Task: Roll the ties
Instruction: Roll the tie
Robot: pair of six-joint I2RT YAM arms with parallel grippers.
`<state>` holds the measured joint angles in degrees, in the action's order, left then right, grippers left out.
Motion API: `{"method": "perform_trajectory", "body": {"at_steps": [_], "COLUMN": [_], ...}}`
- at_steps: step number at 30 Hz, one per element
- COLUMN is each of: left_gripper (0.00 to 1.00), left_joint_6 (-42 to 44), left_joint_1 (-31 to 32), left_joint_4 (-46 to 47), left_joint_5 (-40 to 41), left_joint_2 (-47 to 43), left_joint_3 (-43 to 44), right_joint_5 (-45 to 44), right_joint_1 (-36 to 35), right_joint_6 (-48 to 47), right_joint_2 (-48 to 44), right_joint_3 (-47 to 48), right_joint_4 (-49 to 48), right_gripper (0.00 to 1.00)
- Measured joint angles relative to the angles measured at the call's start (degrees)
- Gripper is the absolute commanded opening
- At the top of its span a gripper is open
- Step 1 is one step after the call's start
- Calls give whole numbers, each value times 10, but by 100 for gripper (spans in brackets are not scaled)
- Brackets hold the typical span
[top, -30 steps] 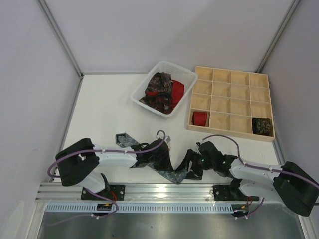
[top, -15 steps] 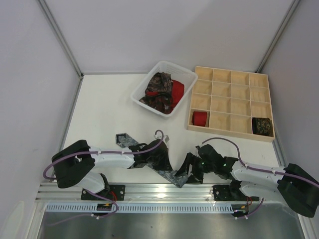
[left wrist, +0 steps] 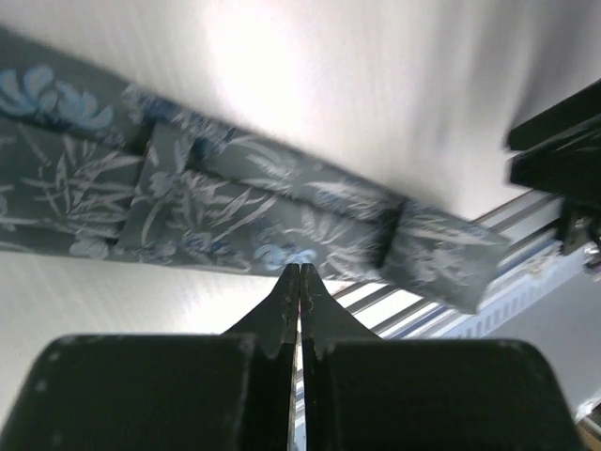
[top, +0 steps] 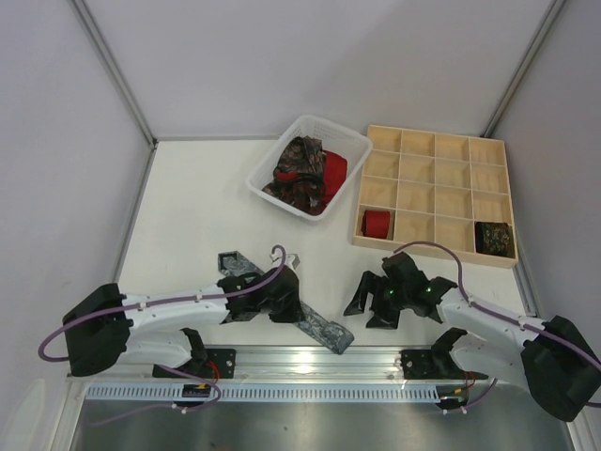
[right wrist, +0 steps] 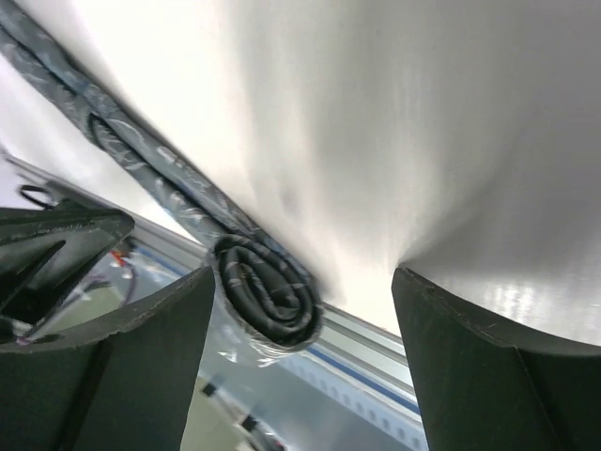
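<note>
Counting two finished rolls, both stowed in the wooden grid tray (top: 418, 197): a red roll (top: 377, 223) in the leftmost compartment of the nearest row, a dark patterned roll (top: 494, 238) in the rightmost compartment of that same row. Showing nothing in any other compartment in view. Working at present on the grey patterned tie (top: 324, 329), laid slantwise on the table (top: 188, 207) just ahead of the arm bases, well apart from tray and basket. Through the right wrist camera, shows a small coil (right wrist: 272, 299) at the end nearest the front rail, then a long flat unrolled strip beyond it; hardly begun by the look of it, with nearly the whole length left to wind. Left gripper (left wrist: 299, 274): clamped tight on itself, tips meeting right at the near edge of the grey cloth around mid-length, with no fabric visible between them. Right gripper (top: 369, 303): spread wide, holding nothing, poised near the coiled end and apart from it. Lying in the white plastic basket (top: 277, 150) at the back: a loose heap, with a dark maroon paisley tie (top: 299, 174) tangled against a red tie (top: 334, 169), neither rolled; impossible to count the strips in the pile. Judging the whole as under halfway: two rolls placed, one barely started, at least two more to pull out, roll and set into compartments.
</note>
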<state>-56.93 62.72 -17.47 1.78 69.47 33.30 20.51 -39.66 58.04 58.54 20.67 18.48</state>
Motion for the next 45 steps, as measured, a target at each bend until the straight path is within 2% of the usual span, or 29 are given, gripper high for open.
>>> {"method": "perform_trajectory", "body": {"at_steps": [5, 11, 17, 22, 27, 30, 33, 36, 39, 40, 42, 45], "left_gripper": [0, 0, 0, 0, 0, 0, 1, 0, 1, 1, 1, 1], "left_joint_6": [-4, -17, -25, -18, 2, 13, 22, 33, 50, 61, 78, 110], "left_joint_1": [3, -2, -45, -82, -106, -111, -111, -111, -113, -120, -142, -188], "left_joint_4": [10, 63, 144, 177, 179, 174, 160, 123, 86, 66, 45, 14], "left_joint_5": [-12, -26, -66, -85, -89, -86, -77, -63, -47, -42, -36, -19], "left_joint_2": [24, 89, 146, 196, 225, 226, 213, 160, 103, 91, 95, 139], "left_joint_3": [-31, -16, -2, 33, 64, 68, 65, 44, 45, 59, 92, 170], "right_joint_5": [-22, -36, -53, -70, -61, -52, -52, -51, -42, -38, -29, -16], "right_joint_1": [9, 11, 21, 75, 161, 200, 204, 204, 204, 204, 204, 204], "right_joint_6": [-60, -88, -105, -132, -153, -159, -168, -179, -183, -184, -184, -186], "right_joint_2": [19, 3, -8, -9, -7, -6, -6, -7, -7, -7, -7, -8], "right_joint_3": [33, 39, 54, 74, 78, 80, 91, 105, 108, 108, 108, 108], "right_joint_4": [51, 86, 122, 150, 162, 173, 194, 203, 202, 202, 200, 197], "right_gripper": [84, 83, 84, 89, 90, 88, 86, 81, 72, 64, 59, 58]}}
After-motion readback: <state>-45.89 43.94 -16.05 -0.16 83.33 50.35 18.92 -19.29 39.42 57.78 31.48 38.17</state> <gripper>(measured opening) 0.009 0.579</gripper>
